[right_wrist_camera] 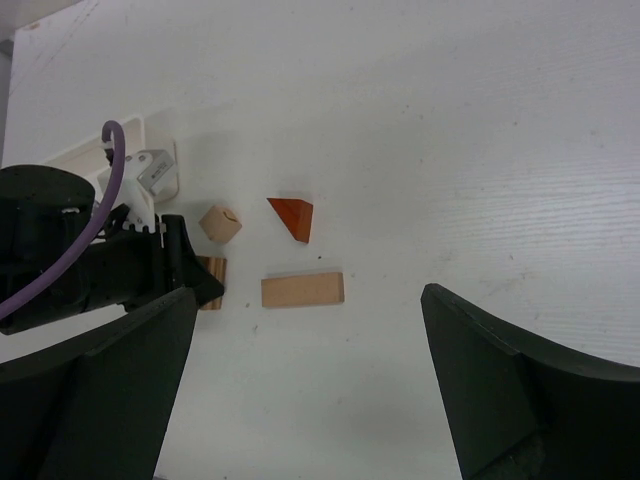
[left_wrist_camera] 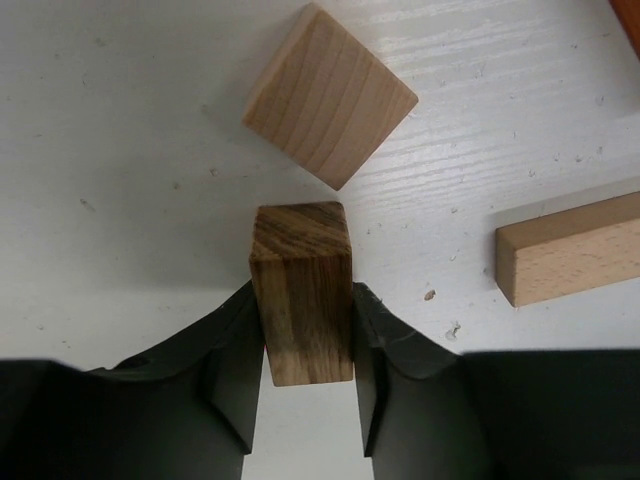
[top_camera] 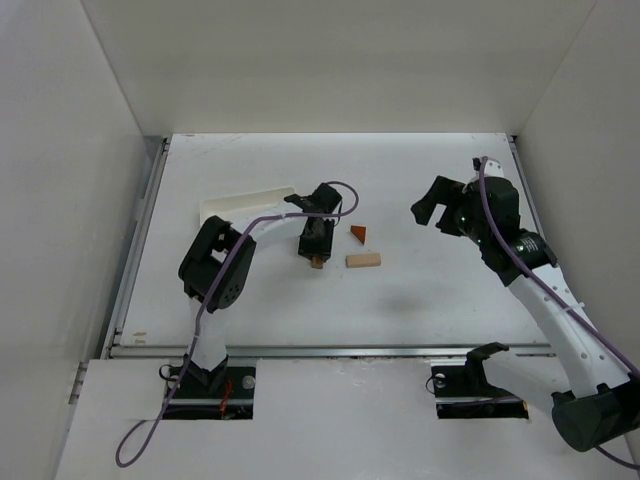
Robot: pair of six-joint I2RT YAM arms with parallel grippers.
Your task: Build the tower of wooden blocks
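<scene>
High rear overview; wrist views downward, left close, right farther; long block (top_camera: 363, 260) in all

From above, the left hand (top_camera: 316, 256) covers nearly all of the dark block (top_camera: 316, 264). We see only a brown sliver at its 6 o'clock tip, and the pale cube (left_wrist_camera: 328, 95) is hidden altogether there. In the left wrist view the right edge cuts off the long block (left_wrist_camera: 570, 262), and the red wedge (left_wrist_camera: 633, 10) is a mere corner at 1 o'clock. The left arm (top_camera: 260, 228) overlaps the white tray's (top_camera: 235, 207) 3 o'clock end from above.
</scene>
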